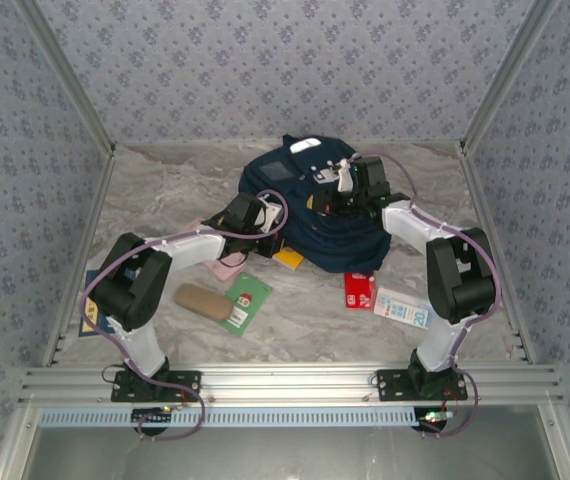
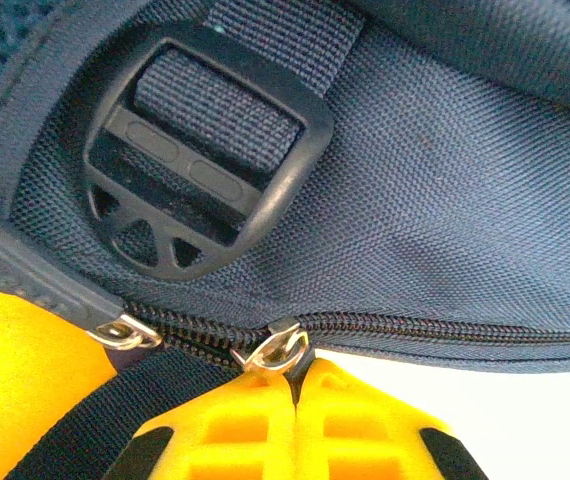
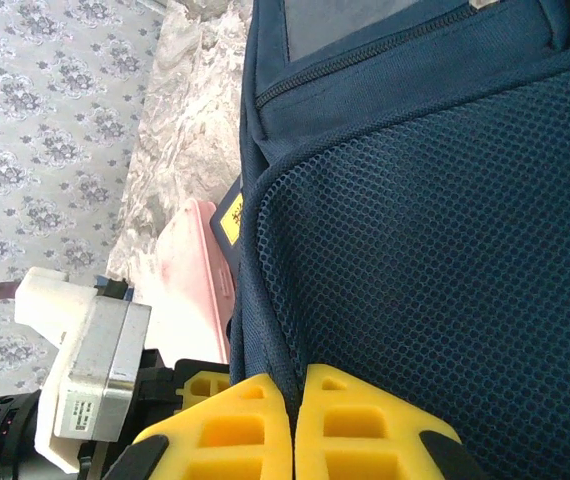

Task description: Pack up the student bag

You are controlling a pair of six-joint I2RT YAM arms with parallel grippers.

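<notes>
Now left tool (image 2: 295, 388) pinches zipper pull (image 2: 273, 350) — right tool (image 3: 294, 395), student bag (image 3: 445, 250).

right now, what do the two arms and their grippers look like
Both the left arm and right arm have white links, bulky black joint housings and a lilac cable looped along them. The left gripper and right gripper carry yellow moulded fingers with square recesses and black inserts.

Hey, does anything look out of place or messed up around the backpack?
Nothing spilled or damaged. The student bag lies slumped flat, and a pink item lies beside it and a yellow item at its edge, not packed.
</notes>
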